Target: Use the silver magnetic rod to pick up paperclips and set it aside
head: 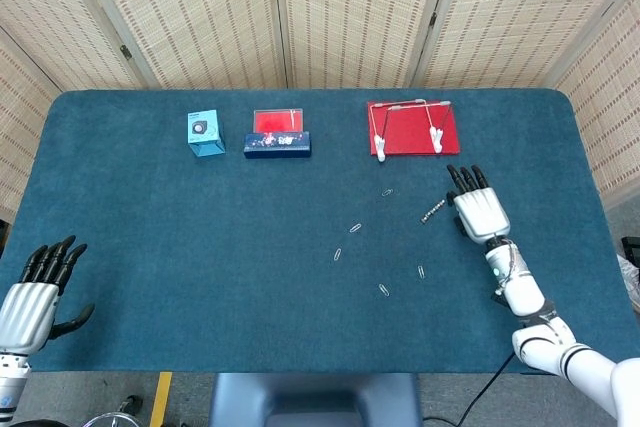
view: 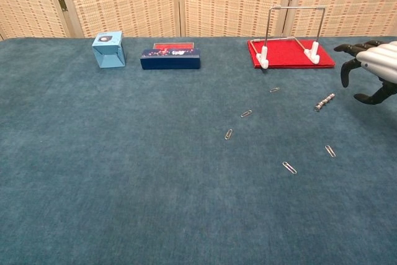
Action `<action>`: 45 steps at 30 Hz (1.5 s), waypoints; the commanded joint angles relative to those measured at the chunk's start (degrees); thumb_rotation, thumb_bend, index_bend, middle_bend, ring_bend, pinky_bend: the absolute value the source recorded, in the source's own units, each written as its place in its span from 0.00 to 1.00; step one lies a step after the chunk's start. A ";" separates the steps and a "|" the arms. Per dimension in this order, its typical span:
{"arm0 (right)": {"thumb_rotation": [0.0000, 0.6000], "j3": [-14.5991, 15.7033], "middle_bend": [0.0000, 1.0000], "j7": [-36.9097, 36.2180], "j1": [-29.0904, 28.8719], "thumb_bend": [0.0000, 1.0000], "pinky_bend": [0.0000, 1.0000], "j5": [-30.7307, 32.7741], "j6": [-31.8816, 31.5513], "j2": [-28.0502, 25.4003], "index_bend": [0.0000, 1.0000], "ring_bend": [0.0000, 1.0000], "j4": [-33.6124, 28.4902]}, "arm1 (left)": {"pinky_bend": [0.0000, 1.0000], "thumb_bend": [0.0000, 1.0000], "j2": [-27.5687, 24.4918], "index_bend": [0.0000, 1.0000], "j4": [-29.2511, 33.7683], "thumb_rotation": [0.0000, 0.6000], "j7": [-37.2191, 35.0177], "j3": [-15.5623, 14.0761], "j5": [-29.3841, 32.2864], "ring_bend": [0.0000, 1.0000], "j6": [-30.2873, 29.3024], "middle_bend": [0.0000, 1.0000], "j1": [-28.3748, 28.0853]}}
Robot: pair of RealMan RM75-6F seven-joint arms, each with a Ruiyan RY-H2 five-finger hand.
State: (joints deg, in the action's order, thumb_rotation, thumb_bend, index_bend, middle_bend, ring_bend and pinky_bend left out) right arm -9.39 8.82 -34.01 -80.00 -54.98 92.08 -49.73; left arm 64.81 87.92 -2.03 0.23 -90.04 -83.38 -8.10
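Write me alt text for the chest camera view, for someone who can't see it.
The robot's right hand, open and empty, hovers at the right edge near a silver magnetic rod lying on a teal table. Five paperclips are scattered nearby; a red mat with a wire stand sits behind.
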 commanded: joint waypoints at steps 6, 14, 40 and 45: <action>1.00 -0.26 0.00 -0.57 -1.64 0.41 0.00 0.41 -1.39 5.61 0.43 0.00 8.37 | 0.00 0.33 -0.31 0.00 -0.93 1.00 -2.54 -0.81 -1.85 0.00 0.17 0.00 -0.50; 1.00 0.37 0.00 -2.13 -4.17 0.41 0.00 0.09 1.18 10.18 0.43 0.00 15.64 | 0.00 0.34 -0.30 0.00 -1.77 1.00 -3.94 -0.87 -2.12 0.00 0.00 0.00 -0.63; 1.00 1.23 0.00 -7.65 -7.45 0.41 0.00 0.35 7.09 16.89 0.46 0.00 28.04 | 0.00 0.34 -0.38 0.00 -1.86 1.00 -4.48 -0.75 -1.34 0.00 0.04 0.00 -0.55; 1.00 1.39 0.00 -8.76 -7.75 0.41 0.00 0.09 7.00 17.65 0.49 0.00 29.27 | 0.00 0.34 -0.36 0.00 -2.01 1.00 -4.63 -0.74 -1.28 0.00 0.08 0.00 -0.58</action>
State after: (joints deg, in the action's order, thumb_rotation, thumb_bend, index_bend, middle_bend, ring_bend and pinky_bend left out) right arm -8.02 0.11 -41.72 -79.87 -47.96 109.66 -20.51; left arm 64.45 85.91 -6.66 -0.51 -91.33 -83.30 -8.68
